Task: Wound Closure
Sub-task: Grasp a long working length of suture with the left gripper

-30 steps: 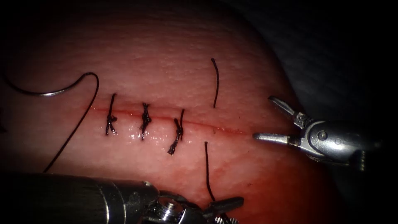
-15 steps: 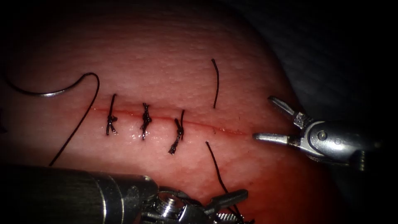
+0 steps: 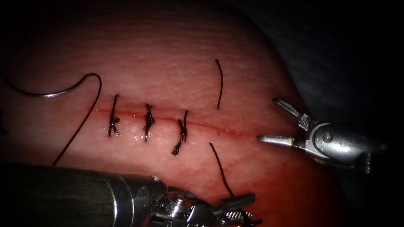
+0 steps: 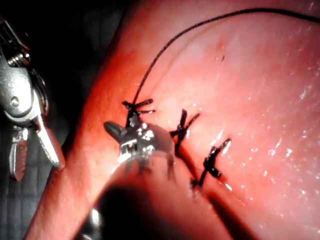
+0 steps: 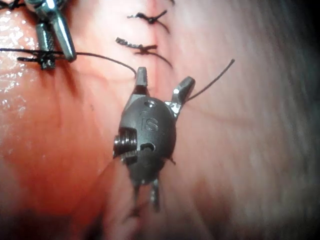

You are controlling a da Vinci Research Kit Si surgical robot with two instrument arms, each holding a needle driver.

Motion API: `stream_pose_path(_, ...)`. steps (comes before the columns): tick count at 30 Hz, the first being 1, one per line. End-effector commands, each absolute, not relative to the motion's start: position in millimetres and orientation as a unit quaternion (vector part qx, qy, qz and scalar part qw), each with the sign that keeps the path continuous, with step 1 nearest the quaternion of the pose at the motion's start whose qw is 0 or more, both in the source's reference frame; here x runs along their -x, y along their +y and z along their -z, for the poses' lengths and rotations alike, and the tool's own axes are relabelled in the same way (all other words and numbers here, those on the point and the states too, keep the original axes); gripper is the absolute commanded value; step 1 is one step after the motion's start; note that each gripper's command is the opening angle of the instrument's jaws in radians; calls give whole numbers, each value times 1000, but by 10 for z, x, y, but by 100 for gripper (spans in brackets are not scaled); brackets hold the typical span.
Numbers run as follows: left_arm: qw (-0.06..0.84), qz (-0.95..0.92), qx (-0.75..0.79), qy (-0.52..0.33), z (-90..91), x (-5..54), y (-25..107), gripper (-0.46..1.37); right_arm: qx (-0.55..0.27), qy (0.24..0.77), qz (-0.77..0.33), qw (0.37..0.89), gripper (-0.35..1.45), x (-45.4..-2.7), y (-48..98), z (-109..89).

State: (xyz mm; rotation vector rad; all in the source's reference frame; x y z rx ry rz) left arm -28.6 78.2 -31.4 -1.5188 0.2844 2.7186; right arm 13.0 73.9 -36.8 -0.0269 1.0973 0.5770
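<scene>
With three stitches tied, our left tool (image 3: 242, 206) is open around the thread (image 3: 219, 162) at lower centre; our right tool (image 3: 273, 122), jaws spread, holds nothing; the needle (image 3: 42, 93) lies free upper left.

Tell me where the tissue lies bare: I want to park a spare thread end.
Bare: the tissue above the three tied stitches, between the lying needle and the untied thread. Crowded: the cut at its right end, by the open, empty right tool, and below it, the left tool at the thread.
</scene>
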Motion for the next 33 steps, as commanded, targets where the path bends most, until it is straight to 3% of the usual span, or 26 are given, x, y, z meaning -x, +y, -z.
stream_pose_path(1,8,-870,484,92,313,289,784,6,12,514,-270,814,80,-130,738,368)
stream_pose_path(8,2,-870,484,95,311,289,786,6,12,514,-270,814,79,-130,738,368)
stream_pose_path(26,-11,-877,472,86,327,204,768,15,14,513,-265,816,77,-132,737,369)
stream_pose_path(29,-10,-878,472,86,327,204,772,24,14,513,-265,816,76,-132,737,369)
stream_pose_path(33,-6,-879,470,86,322,212,783,14,14,514,-265,816,74,-132,737,369)
